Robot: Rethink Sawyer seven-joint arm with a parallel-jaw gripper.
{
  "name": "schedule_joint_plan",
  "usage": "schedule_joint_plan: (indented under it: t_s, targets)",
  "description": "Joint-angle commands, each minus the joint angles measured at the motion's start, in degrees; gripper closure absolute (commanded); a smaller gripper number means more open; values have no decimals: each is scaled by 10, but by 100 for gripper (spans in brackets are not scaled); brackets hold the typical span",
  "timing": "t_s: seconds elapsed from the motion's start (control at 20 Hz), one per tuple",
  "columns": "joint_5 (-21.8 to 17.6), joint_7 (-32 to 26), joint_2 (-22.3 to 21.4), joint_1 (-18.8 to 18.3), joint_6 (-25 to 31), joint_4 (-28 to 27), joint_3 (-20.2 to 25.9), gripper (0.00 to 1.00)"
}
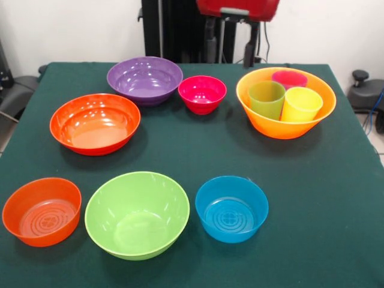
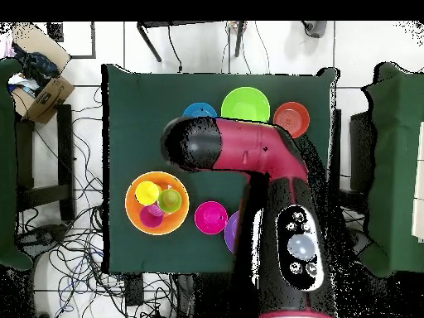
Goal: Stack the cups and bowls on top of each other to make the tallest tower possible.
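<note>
Arm: the red and black arm [image 2: 257, 157] is bent over the middle of the tabletop in the overhead view; in the front view only its red housing and two dark gripper fingers show at the top edge.
Gripper: in the front view I can make out its fingers standing apart, so it is released.
Tabletop: dark green cloth [image 1: 312, 198], with everything standing on it.
Big orange bowl: [image 1: 264, 123] at the far right in the front view — it holds three cups side by side.
Cups: the green cup [image 1: 267, 99] and the yellow cup [image 1: 300, 104] stand upright at the front of that bowl, touching or nearly so; a pink-purple cup [image 1: 289, 78] stands behind them.
Purple bowl: [image 1: 144, 80] at the far side, left of centre.
Small pink bowl: [image 1: 202, 94] just beside the purple bowl, on its right.
Wide red-orange bowl: [image 1: 95, 123] at the left, nearer than the purple bowl.
Near row: small orange bowl [image 1: 41, 211] at the left, big lime green bowl [image 1: 137, 214] in the middle, small blue bowl [image 1: 231, 209] to the right — each apart from its neighbour.
Tower: none stands; every bowl sits upright and singly, except for the big orange bowl with its cups.
</note>
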Motion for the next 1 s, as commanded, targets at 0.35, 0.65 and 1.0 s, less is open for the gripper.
schedule_joint_plan:
  t_s: [0.35, 0.65, 1.0]
  targets:
    - [-70, -186, 132, -62, 116, -188, 118, 0]
    - [-81, -200, 158, -81, 129, -228, 141, 0]
    - [-91, -213, 176, -94, 155, -265, 158, 0]
